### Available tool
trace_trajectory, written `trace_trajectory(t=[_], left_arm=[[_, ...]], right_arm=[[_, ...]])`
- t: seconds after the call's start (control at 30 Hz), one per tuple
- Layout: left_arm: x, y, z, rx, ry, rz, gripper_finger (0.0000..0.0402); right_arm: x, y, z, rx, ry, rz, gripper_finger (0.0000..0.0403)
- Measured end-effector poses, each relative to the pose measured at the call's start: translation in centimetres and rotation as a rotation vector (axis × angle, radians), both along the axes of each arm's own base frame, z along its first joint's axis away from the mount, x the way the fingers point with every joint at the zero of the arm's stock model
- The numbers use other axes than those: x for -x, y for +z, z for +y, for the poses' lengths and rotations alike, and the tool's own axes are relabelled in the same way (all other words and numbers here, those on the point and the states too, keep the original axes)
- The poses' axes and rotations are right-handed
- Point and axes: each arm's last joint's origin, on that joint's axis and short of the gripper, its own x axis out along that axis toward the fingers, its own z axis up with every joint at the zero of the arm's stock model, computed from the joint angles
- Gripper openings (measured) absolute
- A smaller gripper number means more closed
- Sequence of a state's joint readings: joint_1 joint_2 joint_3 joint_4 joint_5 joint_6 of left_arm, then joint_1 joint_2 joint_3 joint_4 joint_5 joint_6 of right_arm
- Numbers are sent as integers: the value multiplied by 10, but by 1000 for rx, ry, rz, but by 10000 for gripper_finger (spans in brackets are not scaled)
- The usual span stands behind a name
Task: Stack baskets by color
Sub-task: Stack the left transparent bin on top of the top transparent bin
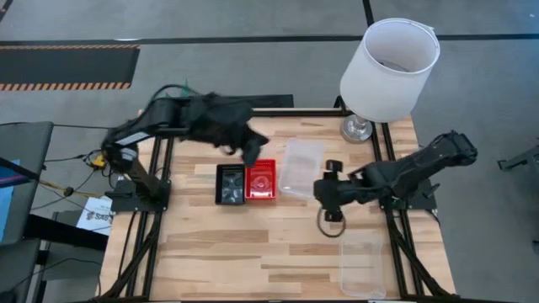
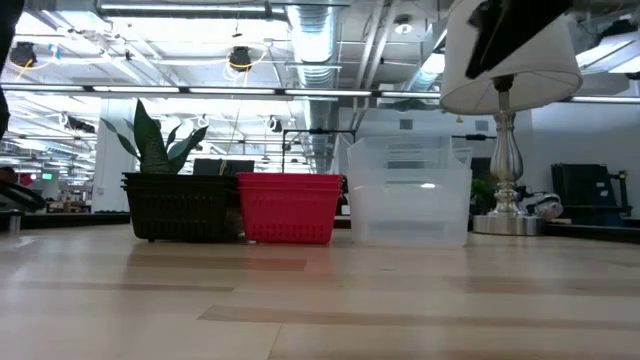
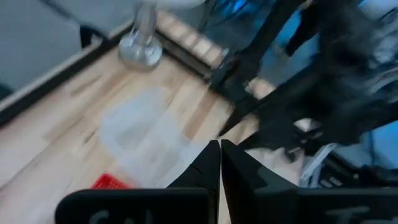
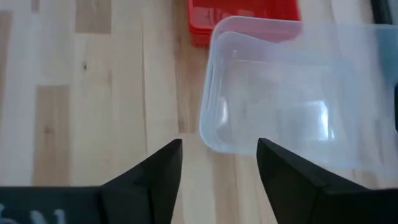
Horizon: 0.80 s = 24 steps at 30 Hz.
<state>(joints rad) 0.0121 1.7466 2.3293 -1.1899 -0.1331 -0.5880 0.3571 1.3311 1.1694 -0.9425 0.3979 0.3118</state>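
Observation:
In the middle of the table a black basket [image 1: 229, 183], a red basket [image 1: 261, 180] and a clear basket [image 1: 301, 167] stand side by side on their bottoms. The low view shows them as a black stack [image 2: 180, 205], a red stack [image 2: 290, 207] and a taller clear one [image 2: 408, 190]. Another clear basket [image 1: 362, 265] lies near the front right corner. My left gripper [image 1: 250, 155] hangs shut above the red basket's far edge. My right gripper [image 4: 217, 155] is open, tilted down, just off the clear basket's [image 4: 298, 93] near right corner.
A white lampshade [image 1: 390, 69] on a silver foot [image 1: 356, 129] stands at the table's far right corner, close behind the clear basket. Bare wood spreads across the table's near half and left side. A plant [image 2: 160, 140] shows in the room behind the black stack.

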Motion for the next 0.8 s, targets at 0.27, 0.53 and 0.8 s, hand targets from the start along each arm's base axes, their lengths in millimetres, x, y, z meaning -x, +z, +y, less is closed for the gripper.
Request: trace_trajectory(t=[0.27,0.53,0.8], left_arm=[[55,9,-38,-120,184,92,23],[67,-1,-62,-192,246,163,92],[72,1,-66,-205,201,169,114]], right_arm=[[-40,-26,-17,-10,39,35,276],[-59,-53,-14,-6,52,111,276],[-73,-77,-20,-2,8,173,261]])
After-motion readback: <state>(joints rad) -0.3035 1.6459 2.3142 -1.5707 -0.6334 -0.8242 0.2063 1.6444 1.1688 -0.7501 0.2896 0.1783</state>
